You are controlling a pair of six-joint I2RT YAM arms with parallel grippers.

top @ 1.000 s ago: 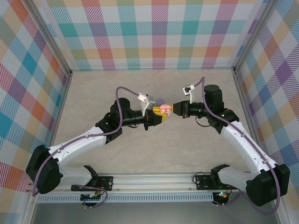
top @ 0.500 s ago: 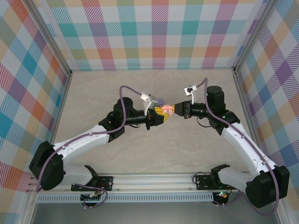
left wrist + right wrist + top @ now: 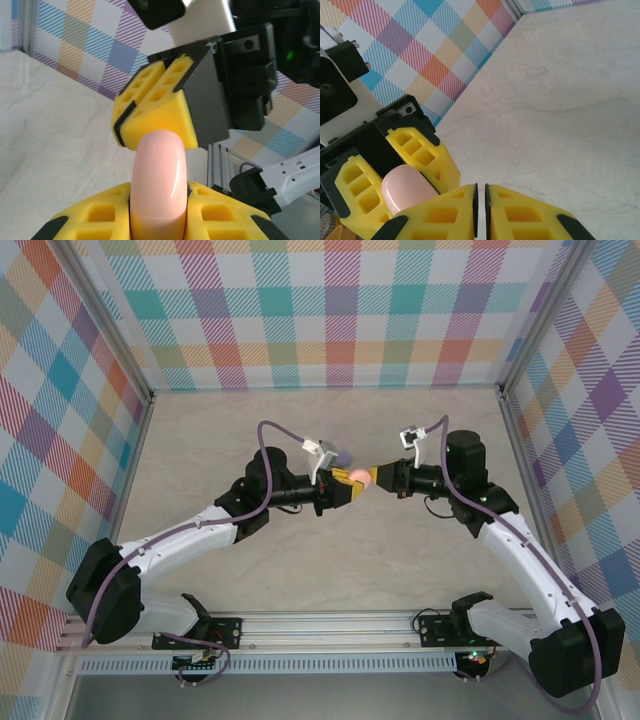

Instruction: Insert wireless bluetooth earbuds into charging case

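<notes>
One pink case (image 3: 159, 175) juts straight out from the left end effector (image 3: 348, 486) clamping it, long axis aimed at the right end effector (image 3: 373, 476), which is closed empty just beyond the case's rounded tip, both above the bench (image 3: 300, 560).

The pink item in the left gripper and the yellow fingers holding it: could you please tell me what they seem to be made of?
Pink item: looks like glossy hard plastic, judging by its smooth surface and sharp light streaks. Yellow fingers of the left gripper: matte plastic, possibly printed, given the dull surface and moulded hollow cells.
</notes>
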